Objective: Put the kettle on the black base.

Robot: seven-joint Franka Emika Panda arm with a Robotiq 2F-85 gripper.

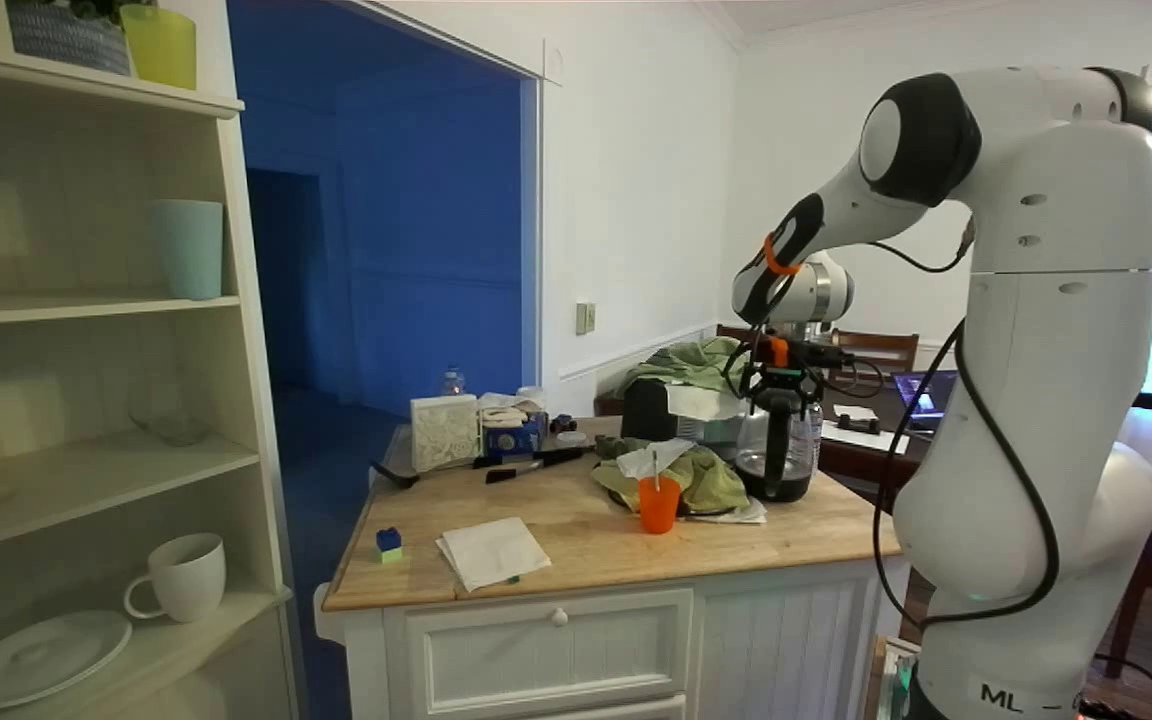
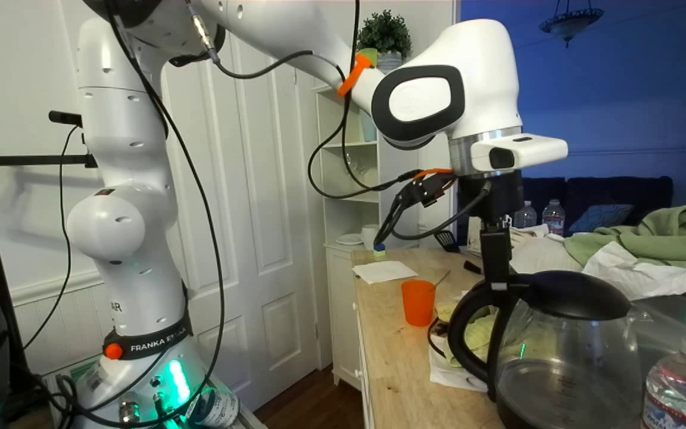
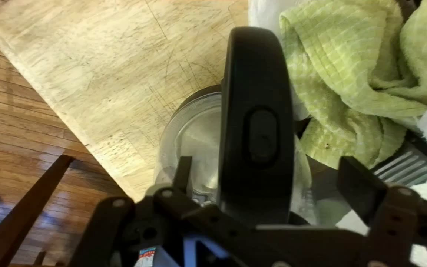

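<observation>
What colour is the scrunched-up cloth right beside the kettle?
Light yellowish green with faint checks. The cloth shows best in the wrist view.

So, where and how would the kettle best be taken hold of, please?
Probably the top of its black handle, from above: the kettle stands upright, and in the wrist view the open gripper has a finger either side of that narrow bar. The clear body looks wider.

Kettle (image 2: 560, 351) within all 3 views
</observation>
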